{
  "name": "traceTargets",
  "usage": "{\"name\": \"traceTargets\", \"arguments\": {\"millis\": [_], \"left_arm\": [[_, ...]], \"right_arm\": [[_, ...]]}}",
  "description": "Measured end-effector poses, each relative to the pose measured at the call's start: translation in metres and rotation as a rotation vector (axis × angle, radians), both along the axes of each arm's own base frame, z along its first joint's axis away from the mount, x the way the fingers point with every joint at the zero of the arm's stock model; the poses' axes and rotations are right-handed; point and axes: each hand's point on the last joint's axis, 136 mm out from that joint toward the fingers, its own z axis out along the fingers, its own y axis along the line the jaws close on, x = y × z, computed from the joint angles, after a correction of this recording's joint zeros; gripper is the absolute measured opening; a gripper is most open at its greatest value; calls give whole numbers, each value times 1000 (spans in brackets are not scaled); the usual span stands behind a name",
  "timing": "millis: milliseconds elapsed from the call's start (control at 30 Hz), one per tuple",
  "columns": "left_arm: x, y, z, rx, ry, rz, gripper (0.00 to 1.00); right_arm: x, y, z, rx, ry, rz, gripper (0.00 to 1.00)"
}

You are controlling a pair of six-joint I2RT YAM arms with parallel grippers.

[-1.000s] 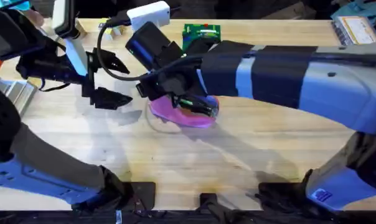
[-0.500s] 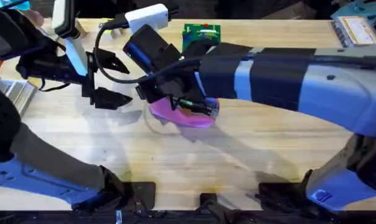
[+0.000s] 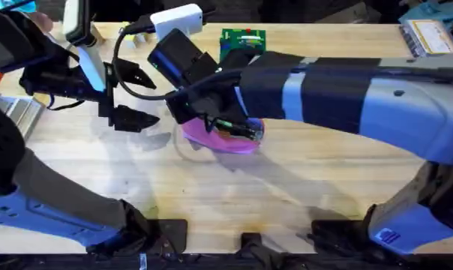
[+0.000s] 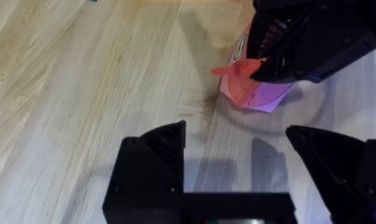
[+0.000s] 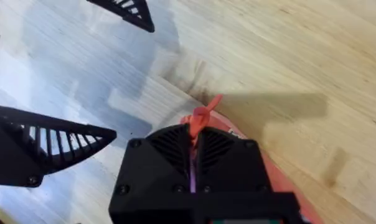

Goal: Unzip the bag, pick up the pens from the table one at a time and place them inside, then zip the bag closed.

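Note:
The pink bag (image 3: 225, 141) lies on the light wood table (image 3: 309, 172) just left of centre. My right gripper (image 3: 202, 120) reaches across to its left end. In the right wrist view this gripper (image 5: 195, 134) is shut on the small red zipper pull (image 5: 201, 114). The left wrist view shows the same pull (image 4: 238, 70) sticking out from under the right gripper (image 4: 281, 56), with the bag (image 4: 258, 94) below it. A slim green pen (image 3: 238, 127) seems to lie in the bag's mouth. My left gripper (image 3: 139, 98) hangs open a little to the bag's left, holding nothing.
A small green board (image 3: 243, 40) sits at the table's far edge. Boxes (image 3: 429, 34) lie at the far right corner. Bare wood stretches in front of the bag.
My right gripper has closed on the pull. The left arm has not moved.

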Motion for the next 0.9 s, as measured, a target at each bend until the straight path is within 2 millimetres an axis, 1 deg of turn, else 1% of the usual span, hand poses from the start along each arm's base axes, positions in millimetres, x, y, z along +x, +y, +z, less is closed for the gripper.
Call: {"name": "traceTargets", "arguments": {"millis": [233,467,900], "left_arm": [[0,0,0,0,0,0,993],[0,0,0,0,0,0,993],[0,0,0,0,0,0,993]], "right_arm": [[-1,0,3,6,-1,2,29],[-3,-1,18,27,-12,6,30],[-4,-2,19,28,-11,7,31]]}}
